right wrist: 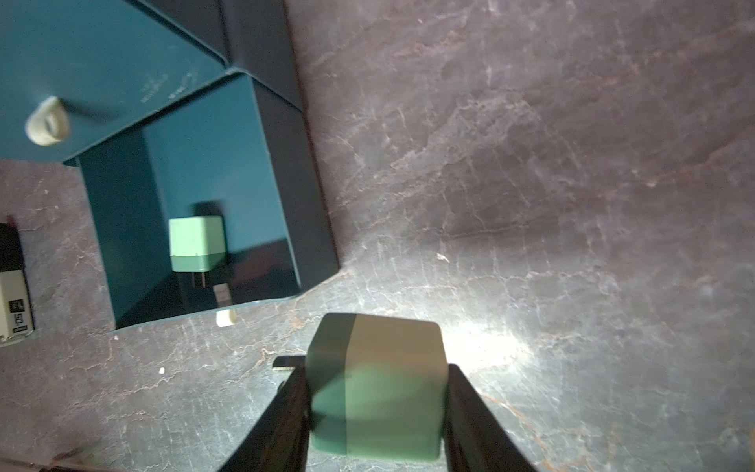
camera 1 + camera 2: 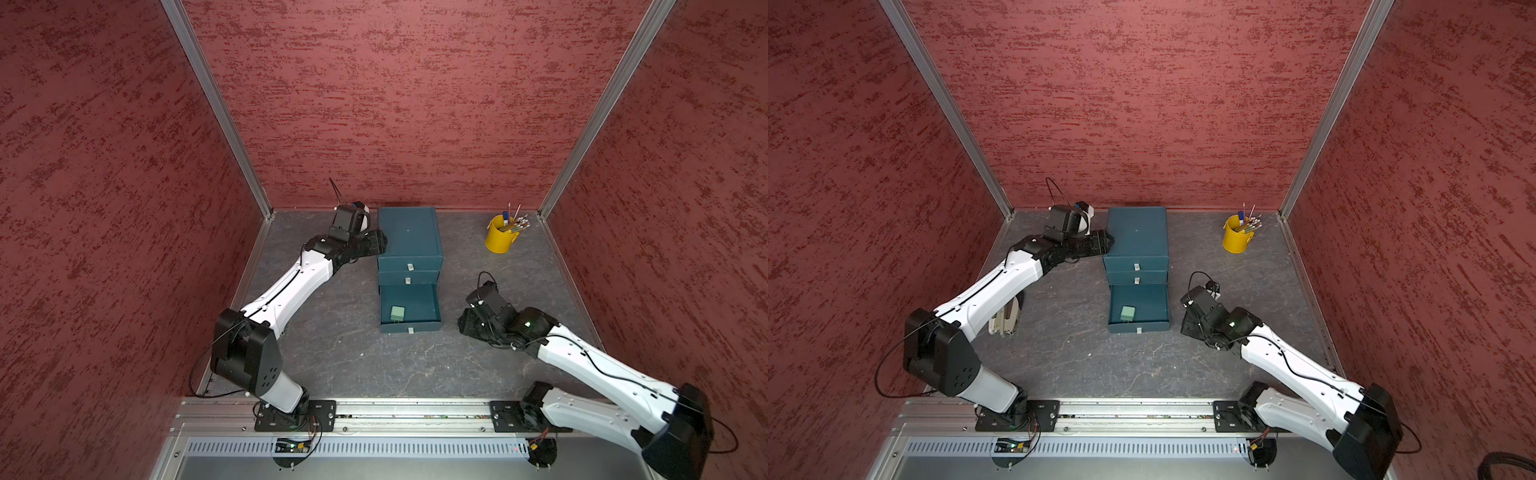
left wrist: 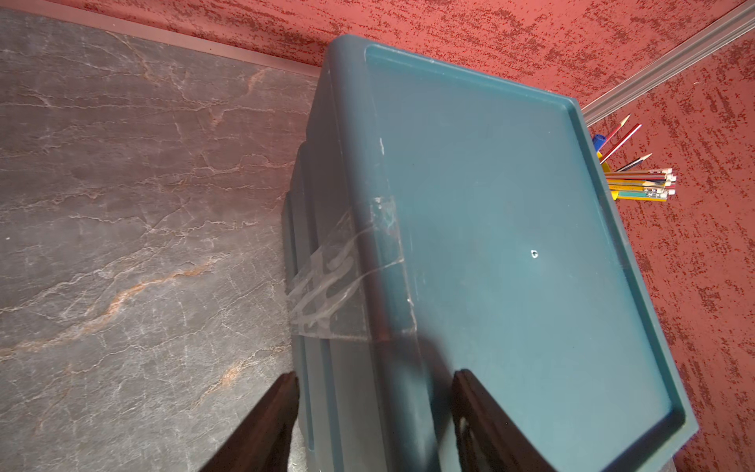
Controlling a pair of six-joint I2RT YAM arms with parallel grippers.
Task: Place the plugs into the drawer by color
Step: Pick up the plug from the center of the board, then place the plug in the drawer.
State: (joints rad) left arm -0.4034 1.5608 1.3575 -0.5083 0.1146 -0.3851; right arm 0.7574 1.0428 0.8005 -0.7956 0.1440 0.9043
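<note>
The right end effector (image 1: 376,370) is clenched on a green plug (image 1: 384,388), which sits square between its two fingers over the desk (image 2: 332,353), just to the right of the open bottom drawer (image 2: 409,328). One metal prong (image 1: 286,363) juts past a finger on the side nearer that drawer, so the plug's prong axis runs across the grip, from finger to finger.

Two green plugs are in sight. The second green plug (image 2: 397,313) lies on its side in the front left part of the open drawer, well apart from the end effector, its prongs pointing at the drawer's front wall and the front edge of the desk.

The chest (image 2: 409,232) stands by the middle of the desk's back edge. It has three drawers with three white pull tabs (image 2: 410,267); the upper two are shut.

The left end effector (image 3: 376,372) sits astride the chest's top left edge, one finger over the lid, the other beside the side wall. The fingers stand apart; they do not pinch the chest.

One yellow bucket (image 2: 500,239) of pencils stands in the back right corner.
</note>
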